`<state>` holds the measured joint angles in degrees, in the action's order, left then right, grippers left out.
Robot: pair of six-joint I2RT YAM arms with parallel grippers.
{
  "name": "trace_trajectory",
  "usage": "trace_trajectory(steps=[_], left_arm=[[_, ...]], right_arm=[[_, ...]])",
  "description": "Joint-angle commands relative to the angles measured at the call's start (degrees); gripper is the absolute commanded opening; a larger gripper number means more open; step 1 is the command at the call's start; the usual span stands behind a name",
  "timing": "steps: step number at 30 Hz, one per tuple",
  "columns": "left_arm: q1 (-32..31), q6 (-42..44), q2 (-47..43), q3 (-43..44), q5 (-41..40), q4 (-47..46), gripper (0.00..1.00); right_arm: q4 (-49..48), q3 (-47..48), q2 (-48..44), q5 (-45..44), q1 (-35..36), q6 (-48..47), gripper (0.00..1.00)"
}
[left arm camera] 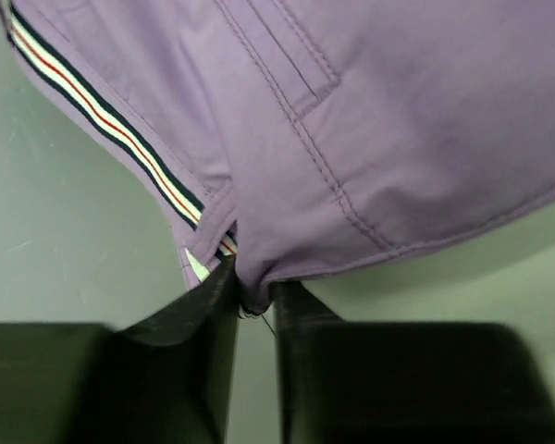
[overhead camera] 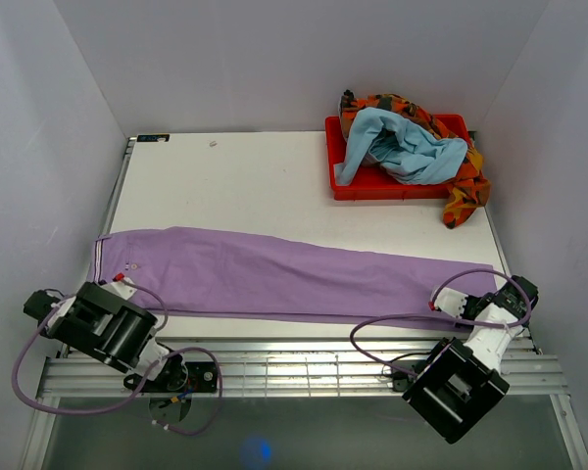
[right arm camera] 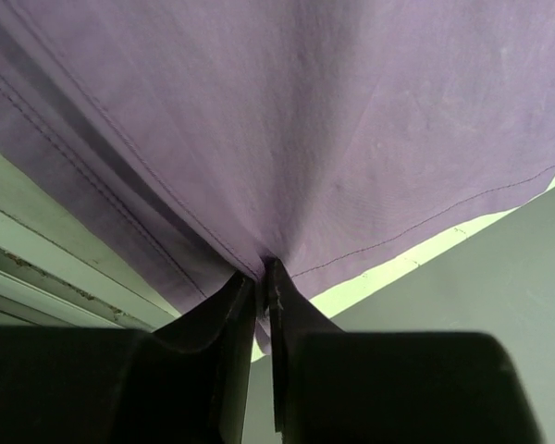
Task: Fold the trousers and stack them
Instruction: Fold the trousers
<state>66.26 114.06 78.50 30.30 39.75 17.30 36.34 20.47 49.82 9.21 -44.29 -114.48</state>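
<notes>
The lilac trousers lie stretched lengthwise across the white table, waistband with pale stripes at the left, leg ends at the right. My left gripper is opening at the waistband corner of the trousers at the near left; the cloth is between the fingers in the left wrist view, beside the striped band. My right gripper is shut on the hem end of the trousers at the near right, with the cloth bunched between the fingers.
A red tray at the back right holds a light blue garment and an orange patterned cloth that hangs over its right side. A slatted metal rail runs along the near table edge. White walls enclose the table.
</notes>
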Motion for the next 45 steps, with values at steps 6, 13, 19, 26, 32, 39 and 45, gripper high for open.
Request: trace_trajectory(steps=[6,13,19,26,32,39,45], left_arm=[[4.05,16.37,2.36,18.53,-0.12,27.50,0.98],[6.86,12.42,5.78,38.14,4.36,55.97,0.98],[0.73,-3.53,4.83,43.53,10.53,61.80,0.98],[-24.56,-28.66,-7.99,32.83,12.54,59.61,0.91],[-62.69,-65.49,-21.09,21.57,8.17,36.70,0.67],[-102.59,-87.33,-9.63,19.44,-13.36,17.00,0.46],[-115.36,-86.64,1.99,24.18,-22.86,11.98,0.34]], right_arm=[[4.78,2.54,-2.19,1.42,-0.62,-20.00,0.62],[18.75,17.37,1.23,6.77,-1.50,-15.96,0.95],[24.57,26.63,6.51,9.77,-1.76,-12.80,0.97],[32.39,37.53,17.23,16.45,8.75,12.57,0.77],[30.46,36.75,22.86,21.89,19.92,35.59,0.52],[20.89,31.04,28.39,17.42,23.73,49.94,0.40],[19.04,29.81,27.62,16.89,24.16,55.93,0.38]])
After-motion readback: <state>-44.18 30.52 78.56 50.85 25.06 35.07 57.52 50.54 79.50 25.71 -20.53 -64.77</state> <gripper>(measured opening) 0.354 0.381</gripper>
